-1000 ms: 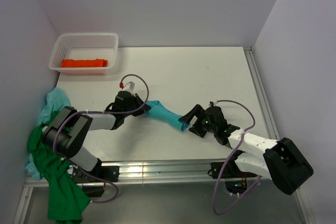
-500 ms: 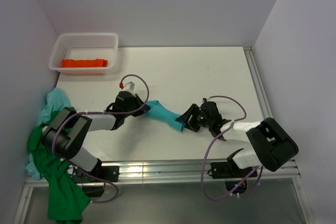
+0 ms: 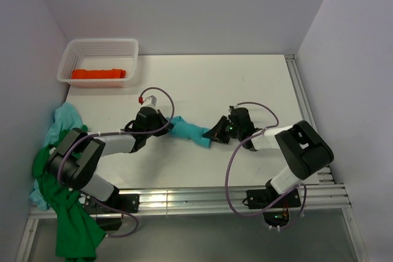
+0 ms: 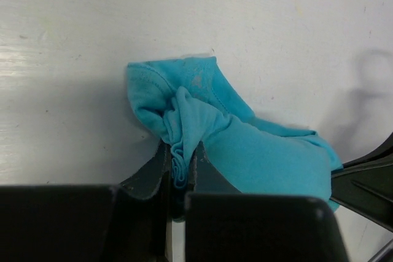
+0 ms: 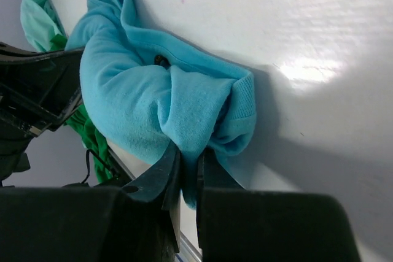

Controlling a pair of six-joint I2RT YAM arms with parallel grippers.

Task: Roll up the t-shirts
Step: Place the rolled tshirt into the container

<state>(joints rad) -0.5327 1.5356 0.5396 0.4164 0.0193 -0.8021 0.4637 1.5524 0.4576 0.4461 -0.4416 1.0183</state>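
Both grippers are pinching the turquoise shirt (image 3: 189, 131), jaws pressed together on cloth: the left gripper (image 4: 179, 173) is holding one bunched end, the right gripper (image 5: 187, 173) the other. It is lying on the table (image 3: 258, 84), crumpled into a loose sausage. Soft, light, limp knit is sagging and creasing; gripping thick end folds is likely working best.

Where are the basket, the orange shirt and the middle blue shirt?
white mesh basket (image 3: 132, 59), top view, right wall.
orange-red t-shirt (image 3: 98, 73), top view, its middle.
turquoise t-shirt (image 3: 189, 130), top view, its middle.
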